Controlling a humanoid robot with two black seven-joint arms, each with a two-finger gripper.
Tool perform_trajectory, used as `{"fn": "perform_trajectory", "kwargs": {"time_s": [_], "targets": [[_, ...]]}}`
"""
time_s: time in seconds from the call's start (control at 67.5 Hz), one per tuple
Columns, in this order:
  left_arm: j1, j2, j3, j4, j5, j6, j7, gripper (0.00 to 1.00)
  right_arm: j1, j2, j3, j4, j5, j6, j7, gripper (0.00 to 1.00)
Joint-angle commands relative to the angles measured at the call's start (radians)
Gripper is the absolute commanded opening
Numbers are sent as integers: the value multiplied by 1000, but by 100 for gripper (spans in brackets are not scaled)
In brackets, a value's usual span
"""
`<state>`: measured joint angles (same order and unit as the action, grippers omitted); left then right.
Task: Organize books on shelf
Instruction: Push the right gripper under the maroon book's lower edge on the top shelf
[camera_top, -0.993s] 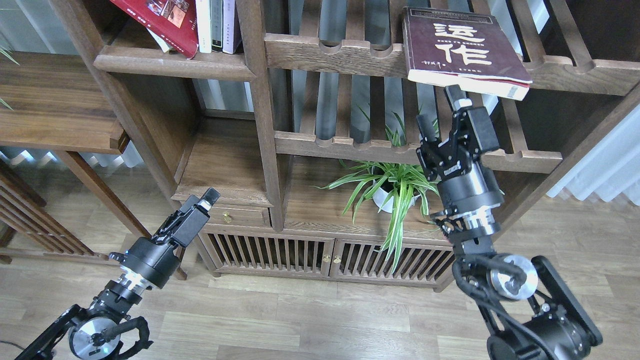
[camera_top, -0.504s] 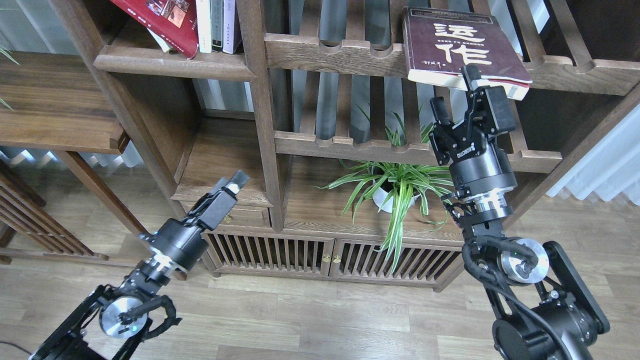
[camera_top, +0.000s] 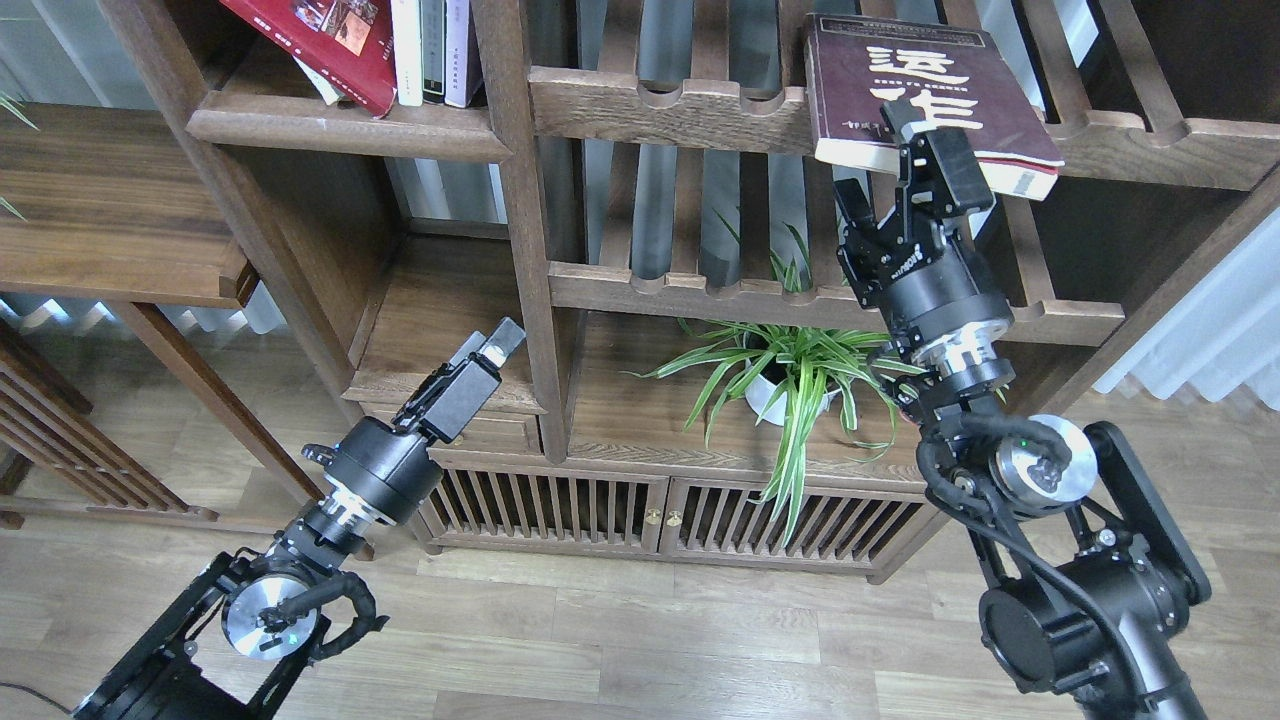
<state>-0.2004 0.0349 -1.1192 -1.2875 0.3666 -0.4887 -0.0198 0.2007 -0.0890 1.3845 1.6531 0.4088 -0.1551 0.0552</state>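
Maroon book, thick, matte cover with big white characters, pale page edges showing, lying flat on slatted rack, overhanging its notched front rail. Right gripper reaching up at the book's front edge, fingers spread, one over the cover, one below. Red book leaning on solid dark-brown shelf. Left gripper hovering lower down; empty; whether open or closed: cannot tell.

Both arms are finished in black — cylindrical segments joined by bright silver rings. Round silver joint caps are seen, and black cables are looped beside them.
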Motion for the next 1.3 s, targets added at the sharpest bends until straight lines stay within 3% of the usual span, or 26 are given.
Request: {"fn": "perform_trajectory", "kwargs": {"time_s": [0.0,0.548,0.682,0.933,1.067,1.082,1.096,1.289], "targets": [[7,2,9,5,0,0,0,96,22,2,2,0,-1,-32,0,95],[15,0,19,14,0,0,-2,97,26,-3,68,-1,1,-49,8,92],[16,2,19,13,0,0,-2,97,26,0,99,-1,1,-40,41,76],[36,0,21,10,2,0,-2,97,22,-2,114,2,1,-24,72,62],[36,0,21,13,2,0,-2,97,-3,0,114,2,1,75,106,36],[39,0,21,13,2,0,-2,97,-21,3,113,1,1,130,115,24],[41,0,21,13,2,0,-2,97,-27,5,111,0,1,149,117,20],[61,0,21,13,2,0,-3,97,-81,17,99,0,1,218,121,6]]}}
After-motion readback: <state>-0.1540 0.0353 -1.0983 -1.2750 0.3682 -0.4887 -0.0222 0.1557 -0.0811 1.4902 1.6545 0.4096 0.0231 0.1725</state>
